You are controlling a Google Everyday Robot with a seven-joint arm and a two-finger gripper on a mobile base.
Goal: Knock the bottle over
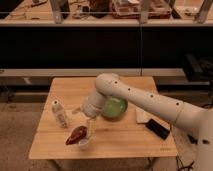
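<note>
The bottle (pixel 60 114) is small, whitish and translucent, and sits on the left part of the wooden table (pixel 125 142). It looks to stand upright. My gripper (pixel 88 125) hangs from the white arm (pixel 145 100) that reaches in from the right. The gripper is to the right of the bottle and a short way apart from it. It is well above the table, behind a small white cup (pixel 84 143) with a reddish-brown object (pixel 76 135) beside it.
A green bowl (pixel 115 108) stands mid-table behind the arm's wrist. A white flat item (pixel 142 116) and a black flat object (pixel 157 129) lie at the right. The table's front edge is close to the cup. Shelving runs along the back.
</note>
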